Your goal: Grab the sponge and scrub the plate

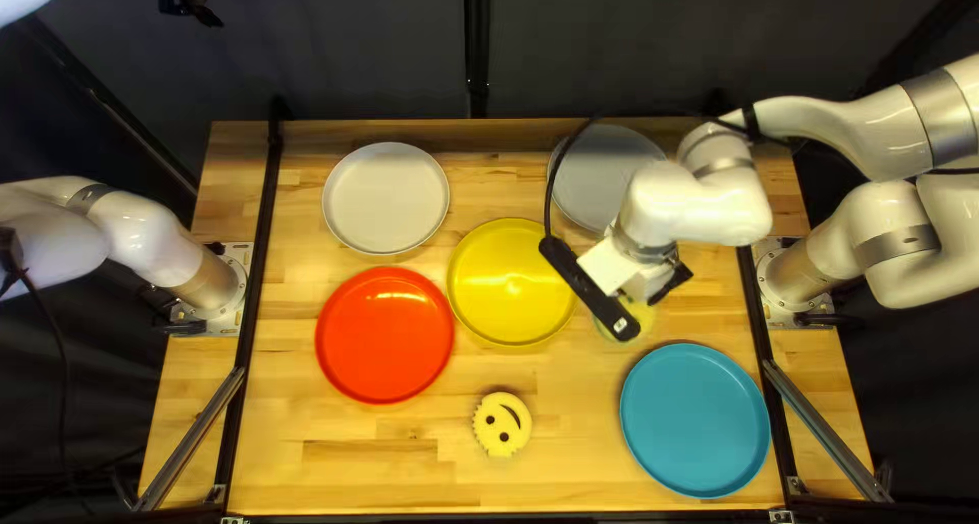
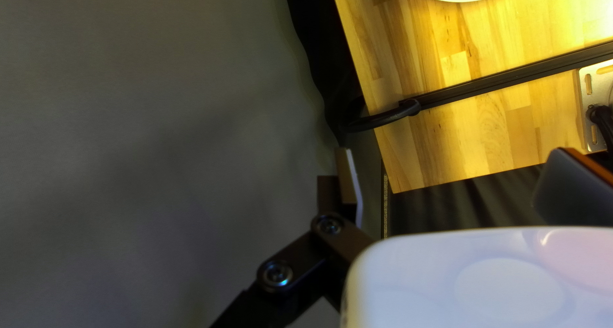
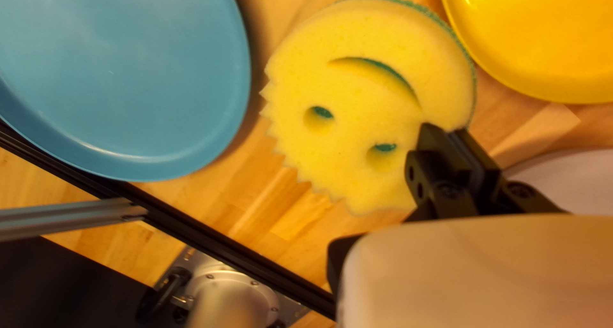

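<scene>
In the top left view my right gripper (image 1: 673, 277) is low over the table, between the yellow plate (image 1: 512, 281) and the blue plate (image 1: 694, 419). A round yellow sponge (image 1: 645, 314) shows partly below it. The right wrist view has my right gripper (image 3: 454, 143) shut on the edge of this smiling sponge (image 3: 357, 104), yellow face and green back. A second smiling sponge (image 1: 502, 424) lies near the table's front. My left gripper (image 1: 192, 8) is raised beyond the far left corner; its wrist view shows the left gripper (image 2: 450, 175) open, holding nothing.
A red plate (image 1: 384, 334) lies left of the yellow one. White plate (image 1: 385, 198) and grey plate (image 1: 602, 177) stand toward the far edge, the grey one partly behind my right arm. Black rails (image 1: 261, 279) run along both table sides.
</scene>
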Robot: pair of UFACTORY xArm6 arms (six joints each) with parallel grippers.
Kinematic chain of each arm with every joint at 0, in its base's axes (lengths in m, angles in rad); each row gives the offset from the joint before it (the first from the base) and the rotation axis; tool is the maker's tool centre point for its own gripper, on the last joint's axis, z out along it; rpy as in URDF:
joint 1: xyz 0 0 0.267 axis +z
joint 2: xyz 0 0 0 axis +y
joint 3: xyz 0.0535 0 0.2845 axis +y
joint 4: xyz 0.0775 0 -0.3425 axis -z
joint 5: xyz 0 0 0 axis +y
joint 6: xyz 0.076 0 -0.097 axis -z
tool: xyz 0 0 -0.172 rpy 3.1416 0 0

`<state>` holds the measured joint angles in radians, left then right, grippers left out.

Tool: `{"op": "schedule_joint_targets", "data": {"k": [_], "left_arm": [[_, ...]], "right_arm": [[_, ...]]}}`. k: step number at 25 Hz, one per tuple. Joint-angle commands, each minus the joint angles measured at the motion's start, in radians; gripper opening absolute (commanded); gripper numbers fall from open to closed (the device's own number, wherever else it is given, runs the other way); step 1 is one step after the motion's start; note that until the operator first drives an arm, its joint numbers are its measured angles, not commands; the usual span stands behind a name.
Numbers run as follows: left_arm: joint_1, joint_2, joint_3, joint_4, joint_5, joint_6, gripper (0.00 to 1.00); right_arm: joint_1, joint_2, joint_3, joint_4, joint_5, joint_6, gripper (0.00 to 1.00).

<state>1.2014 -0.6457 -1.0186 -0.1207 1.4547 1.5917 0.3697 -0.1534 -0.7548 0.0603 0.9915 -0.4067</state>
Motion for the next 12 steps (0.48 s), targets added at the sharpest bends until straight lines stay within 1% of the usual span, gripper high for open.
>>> {"op": "schedule_joint_targets", "data": {"k": [1,2,3,4,6,10,12], "left_arm": [[0.0,0.0,0.0,0.0,0.0,0.0,1.0],[0.0,0.0,0.0,0.0,0.0,0.0,1.0],[0.0,0.0,0.0,0.0,0.0,0.0,1.0],[0.0,0.0,0.0,0.0,0.0,0.0,1.0],[0.0,0.0,0.0,0.0,0.0,0.0,1.0],[0.0,0.0,0.0,0.0,0.0,0.0,1.0],[0.0,0.0,0.0,0.0,0.0,0.0,1.0]], "right_arm": [[0.111,0.035,-0.003,-0.021,-0.042,0.092,0.0],[0.122,0.037,-0.002,-0.025,-0.046,0.103,0.0],[0.157,0.048,-0.003,-0.033,-0.055,0.139,0.0],[0.172,0.047,0.0,-0.039,-0.057,0.157,0.0],[0.194,0.031,0.024,-0.047,-0.066,0.184,0.0],[0.212,-0.012,0.094,-0.068,-0.115,0.197,0.0],[0.21,-0.019,0.102,-0.071,-0.118,0.192,0.0]]}}
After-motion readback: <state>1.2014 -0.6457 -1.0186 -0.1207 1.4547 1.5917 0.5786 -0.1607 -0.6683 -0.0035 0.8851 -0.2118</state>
